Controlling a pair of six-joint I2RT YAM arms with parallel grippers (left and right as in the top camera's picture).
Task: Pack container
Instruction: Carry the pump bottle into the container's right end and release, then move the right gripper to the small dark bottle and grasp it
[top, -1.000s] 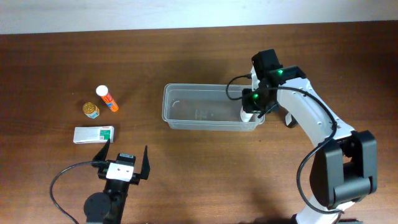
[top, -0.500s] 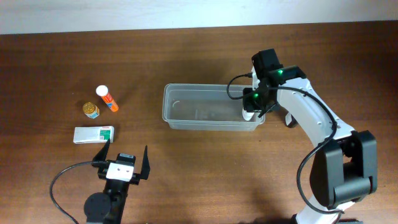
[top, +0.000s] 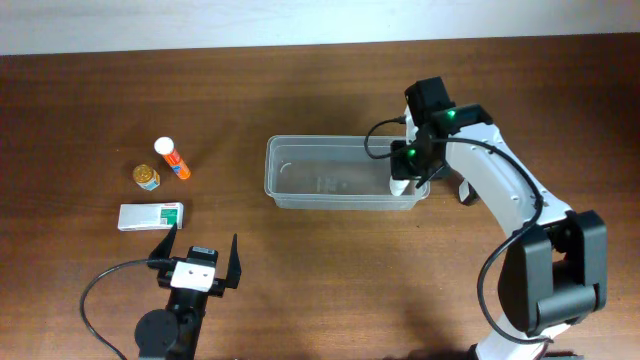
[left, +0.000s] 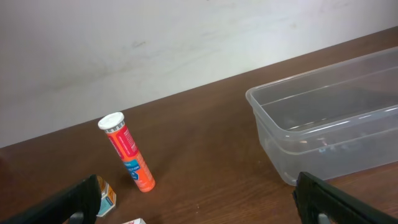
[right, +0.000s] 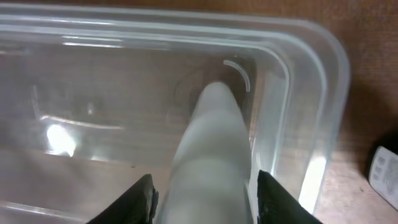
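The clear plastic container lies in the middle of the table, and also shows in the left wrist view and the right wrist view. My right gripper reaches down into its right end, opening to let go of a white bottle that stands against the container's end wall. The bottle's base shows from overhead. My left gripper is open and empty near the front edge, far left of the container.
An orange tube with a white cap, a small yellow jar and a white-and-green box lie at the left. The table's back edge meets a white wall.
The container has shifted slightly to the right with the right gripper and bottle inside it. The left arm has not moved.
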